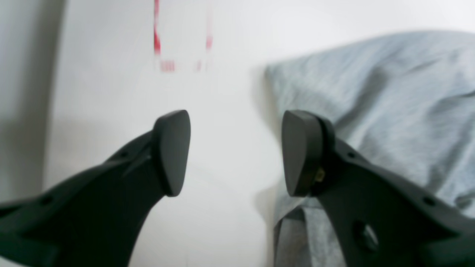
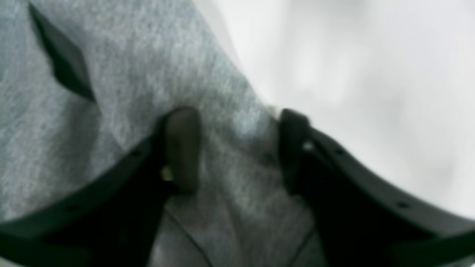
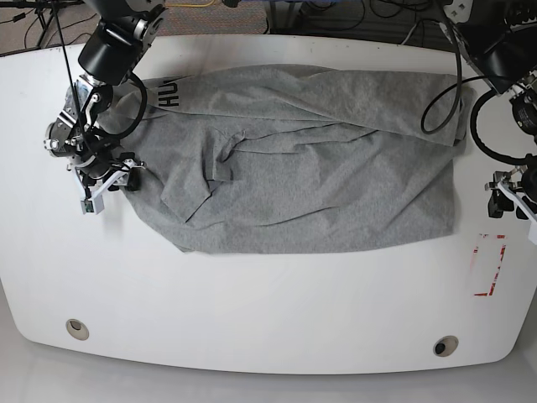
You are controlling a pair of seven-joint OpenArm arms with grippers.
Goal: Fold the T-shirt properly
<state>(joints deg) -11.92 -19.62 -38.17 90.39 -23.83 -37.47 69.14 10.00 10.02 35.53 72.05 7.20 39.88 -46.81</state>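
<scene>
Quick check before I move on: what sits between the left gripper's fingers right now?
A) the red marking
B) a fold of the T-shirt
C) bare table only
C: the left gripper stands open over the white table, with the T-shirt beside one finger.

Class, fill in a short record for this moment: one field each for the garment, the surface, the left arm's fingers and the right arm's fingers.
garment: grey T-shirt, spread out but rumpled, dark lettering near one end
surface: white table
left gripper: fingers apart, over bare table beside the shirt's edge, holding nothing
right gripper: fingers astride the shirt's edge, cloth between them; a firm grip cannot be confirmed
</scene>
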